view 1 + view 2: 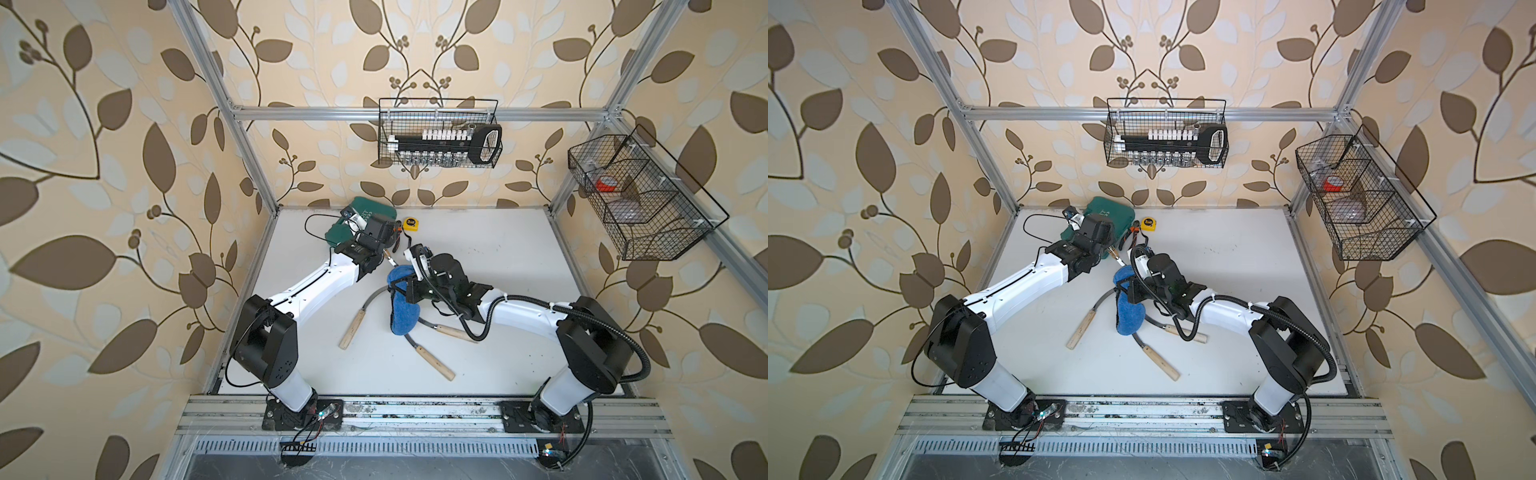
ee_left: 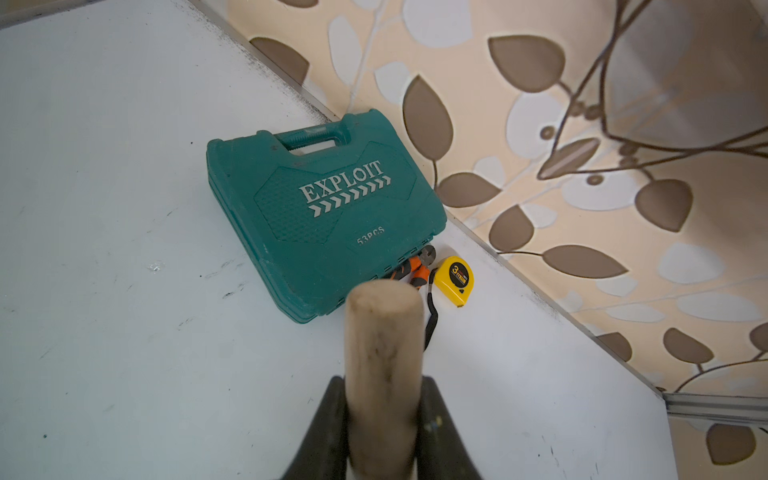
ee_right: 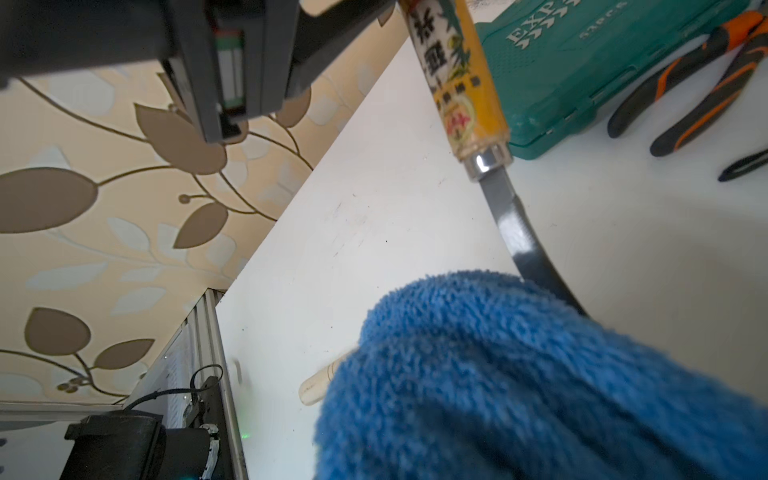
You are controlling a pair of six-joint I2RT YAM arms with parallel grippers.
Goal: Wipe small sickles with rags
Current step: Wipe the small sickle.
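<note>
Soft even daylight, blurred close-ups

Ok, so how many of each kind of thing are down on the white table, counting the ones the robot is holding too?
Sickles: 4
Blue cloth: 1
Teal tool case: 1
Pliers: 1
Yellow tape measure: 1
Total: 8

2 top views high above the whole table (image 1: 498,241), 2 close wrist views, both catching the teal case (image 2: 324,208)
</note>
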